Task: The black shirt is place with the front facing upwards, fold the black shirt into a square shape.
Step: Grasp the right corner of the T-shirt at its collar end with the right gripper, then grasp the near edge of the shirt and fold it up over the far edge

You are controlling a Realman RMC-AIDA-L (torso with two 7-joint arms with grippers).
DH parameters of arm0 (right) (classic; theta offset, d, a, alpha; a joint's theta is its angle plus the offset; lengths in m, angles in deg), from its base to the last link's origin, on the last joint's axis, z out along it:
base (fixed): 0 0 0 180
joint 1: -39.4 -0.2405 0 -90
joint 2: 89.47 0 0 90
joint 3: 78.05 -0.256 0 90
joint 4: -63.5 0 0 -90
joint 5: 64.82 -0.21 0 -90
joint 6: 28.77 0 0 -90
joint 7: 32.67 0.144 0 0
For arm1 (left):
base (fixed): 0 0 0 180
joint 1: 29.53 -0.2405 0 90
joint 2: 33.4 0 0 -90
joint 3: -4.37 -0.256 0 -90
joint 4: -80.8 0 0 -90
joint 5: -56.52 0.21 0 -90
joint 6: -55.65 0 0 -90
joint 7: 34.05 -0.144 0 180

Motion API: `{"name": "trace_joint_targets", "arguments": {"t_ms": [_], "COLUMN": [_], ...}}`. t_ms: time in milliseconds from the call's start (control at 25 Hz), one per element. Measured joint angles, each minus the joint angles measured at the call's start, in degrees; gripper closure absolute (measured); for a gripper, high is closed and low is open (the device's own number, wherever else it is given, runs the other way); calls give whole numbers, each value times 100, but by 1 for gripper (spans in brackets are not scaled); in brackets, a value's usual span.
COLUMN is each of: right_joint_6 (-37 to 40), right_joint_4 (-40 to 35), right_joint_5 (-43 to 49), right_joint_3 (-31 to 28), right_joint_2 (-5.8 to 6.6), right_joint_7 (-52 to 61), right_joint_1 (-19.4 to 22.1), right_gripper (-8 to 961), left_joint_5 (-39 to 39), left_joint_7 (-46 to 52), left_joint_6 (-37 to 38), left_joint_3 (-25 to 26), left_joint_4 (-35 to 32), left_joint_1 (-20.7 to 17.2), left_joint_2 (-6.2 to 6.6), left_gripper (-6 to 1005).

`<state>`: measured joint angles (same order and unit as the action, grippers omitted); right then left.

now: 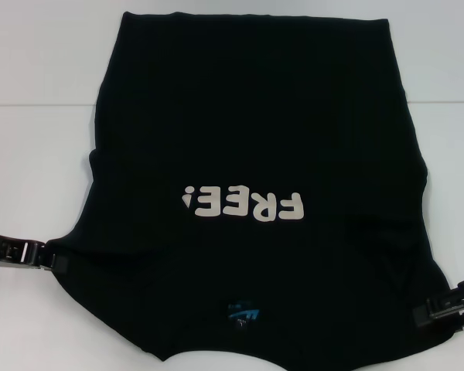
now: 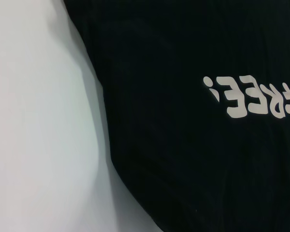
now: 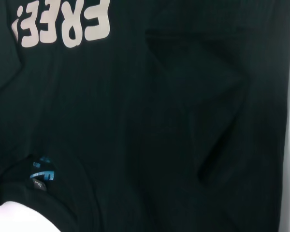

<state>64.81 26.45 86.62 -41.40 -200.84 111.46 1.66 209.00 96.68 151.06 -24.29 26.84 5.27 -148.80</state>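
Observation:
The black shirt [image 1: 247, 154] lies flat on the white table, front up, its collar toward me and its hem at the far side. White letters "FREE!" [image 1: 243, 205] read upside down, and a small blue neck label [image 1: 243, 315] sits at the collar. No sleeves stick out at the sides. In the right wrist view a sleeve-shaped layer [image 3: 208, 106] lies folded on the shirt's body [image 3: 111, 121]. My left gripper [image 1: 56, 263] meets the shirt's near left edge. My right gripper [image 1: 420, 315] meets its near right edge. The left wrist view shows the shirt's side edge [image 2: 106, 121] and the letters [image 2: 251, 96].
The white table [image 1: 31, 170] shows bare on both sides of the shirt. A faint seam line [image 1: 39, 105] crosses the table at the far left. The shirt's collar edge reaches the picture's bottom.

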Motion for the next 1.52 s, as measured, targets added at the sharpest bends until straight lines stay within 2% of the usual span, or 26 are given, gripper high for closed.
{"name": "trace_joint_targets", "arguments": {"t_ms": [240,440,760,1000,1200,1520], "right_joint_6": [21,36,11,1,66,767], "right_joint_4": [-23,-15,-6,-4,-32,-209], "right_joint_5": [-93,-60,-39,-44,-60,12], "right_joint_3": [-46,26,27,17,-8,25], "right_joint_2": [16,25,40,48,61,153], "right_joint_7": [-53,-91,-112,-182,-286,-1015], "right_joint_1": [14,22,36,67,62,87], "right_gripper": [175,390,607,848,908,907], "left_joint_5": [0,0,0,0,0,90], "left_joint_7": [-9,-11,-12,-12,-13,-93], "left_joint_6": [-5,-6,-5,-6,-3,537], "left_joint_3": [46,60,62,67,166,237], "left_joint_4": [0,0,0,8,29,19], "left_joint_1": [3,8,3,0,0,-67], "left_joint_2": [0,0,0,0,3,30], "left_gripper": [981,981,981,981,981,982]}}
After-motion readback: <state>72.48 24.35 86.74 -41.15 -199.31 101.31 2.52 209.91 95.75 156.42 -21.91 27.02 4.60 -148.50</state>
